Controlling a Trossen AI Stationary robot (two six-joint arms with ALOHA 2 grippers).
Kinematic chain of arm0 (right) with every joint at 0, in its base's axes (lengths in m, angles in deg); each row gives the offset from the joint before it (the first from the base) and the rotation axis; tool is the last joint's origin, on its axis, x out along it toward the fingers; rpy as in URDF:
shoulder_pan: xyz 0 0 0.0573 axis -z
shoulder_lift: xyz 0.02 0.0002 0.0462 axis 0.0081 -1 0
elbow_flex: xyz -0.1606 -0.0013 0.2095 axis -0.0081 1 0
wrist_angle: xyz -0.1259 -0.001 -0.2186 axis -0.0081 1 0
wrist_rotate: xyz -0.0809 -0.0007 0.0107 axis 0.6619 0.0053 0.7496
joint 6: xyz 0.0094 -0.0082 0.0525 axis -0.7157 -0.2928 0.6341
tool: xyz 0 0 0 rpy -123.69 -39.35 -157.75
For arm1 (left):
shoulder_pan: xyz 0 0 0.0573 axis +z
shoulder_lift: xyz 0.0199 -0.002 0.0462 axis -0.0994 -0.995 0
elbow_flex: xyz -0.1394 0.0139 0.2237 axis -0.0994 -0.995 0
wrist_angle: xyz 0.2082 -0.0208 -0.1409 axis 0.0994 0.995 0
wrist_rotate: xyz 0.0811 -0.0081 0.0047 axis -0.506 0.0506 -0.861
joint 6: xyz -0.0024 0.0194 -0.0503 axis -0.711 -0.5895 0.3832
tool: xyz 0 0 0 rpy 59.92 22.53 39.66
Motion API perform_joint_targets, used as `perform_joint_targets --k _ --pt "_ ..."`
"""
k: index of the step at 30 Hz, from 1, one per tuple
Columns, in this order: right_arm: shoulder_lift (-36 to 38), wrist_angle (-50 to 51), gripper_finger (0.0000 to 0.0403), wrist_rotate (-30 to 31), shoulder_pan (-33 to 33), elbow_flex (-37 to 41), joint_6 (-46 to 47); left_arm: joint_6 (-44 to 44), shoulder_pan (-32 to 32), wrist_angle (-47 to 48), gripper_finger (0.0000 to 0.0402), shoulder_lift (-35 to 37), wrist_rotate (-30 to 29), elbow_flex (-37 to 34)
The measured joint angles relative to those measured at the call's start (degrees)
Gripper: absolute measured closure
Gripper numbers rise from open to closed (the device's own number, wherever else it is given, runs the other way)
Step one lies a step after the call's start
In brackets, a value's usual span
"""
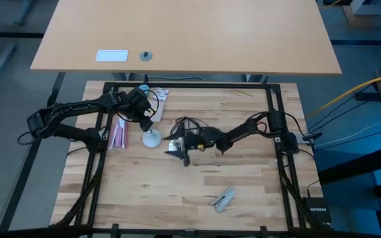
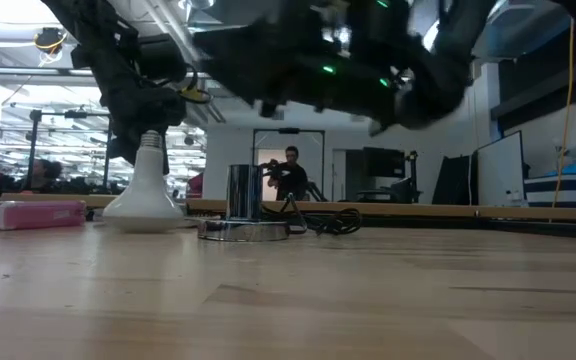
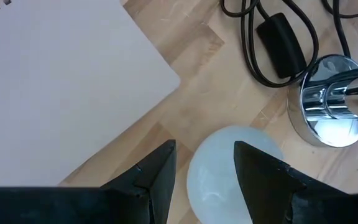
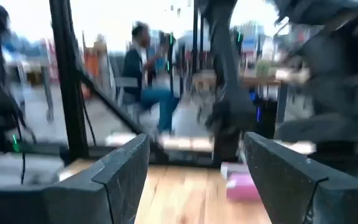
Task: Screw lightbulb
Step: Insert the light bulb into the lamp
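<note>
The frosted-white lightbulb (image 2: 146,190) stands left of centre on the wooden table (image 1: 177,192), its wide globe down and its narrow neck up. My left gripper (image 3: 205,180) comes down on it from above, with one finger on either side. A shiny silver lamp base (image 3: 328,112) with a black cord (image 3: 278,37) stands just to the bulb's right. Over that base hangs my right gripper (image 4: 194,174). It is open, about level, with nothing between its fingers. My left gripper has the lightbulb's neck end (image 2: 151,145) between its two fingers, which slant down from above. The gripper's own body hides the exact place of contact. The bulb stands upright with its globe (image 3: 229,155) resting on the table.
A pink flat pack (image 1: 118,134) lies left of the bulb and a white pad (image 3: 61,81) lies beyond it. A grey metal piece (image 1: 223,198) lies near the front. Black frame rails (image 1: 273,119) border the table. A person (image 2: 290,170) stands far behind.
</note>
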Motion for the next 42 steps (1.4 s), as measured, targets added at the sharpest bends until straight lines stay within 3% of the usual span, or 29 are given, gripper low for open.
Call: perform_joint_targets --k 6,9,12,20,26,33,42 --pt "0.0 38.4 0.0137 5.5 -0.4 -15.1 -4.2 -1.8 1.6 -2.7 0.0247 0.0 -1.5 0.0" --pt "0.0 47.7 0.0137 9.1 -0.3 -20.2 -8.6 -1.9 3.7 -5.4 0.0247 0.5 -1.7 0.0" --pt "0.0 48.4 0.0137 8.4 -0.4 -22.4 -11.1 -2.1 5.8 -6.7 0.0247 2.6 -0.6 0.0" --pt "0.0 49.9 0.0137 8.0 -0.4 -22.8 -11.8 -2.0 7.1 -3.3 0.0247 11.0 9.8 0.5" --pt "-2.0 49.1 0.0137 7.9 -1.6 -22.8 -11.5 -2.9 4.5 1.7 0.0247 12.5 9.0 0.5" --pt "-7.0 45.7 0.0137 5.2 -2.5 -22.8 -5.6 1.1 0.4 -1.1 0.0247 9.9 5.6 0.5" --pt "-8.3 47.7 0.0137 8.1 -1.1 -22.8 -2.5 3.8 -4.4 -1.5 0.0247 5.6 5.0 0.5"
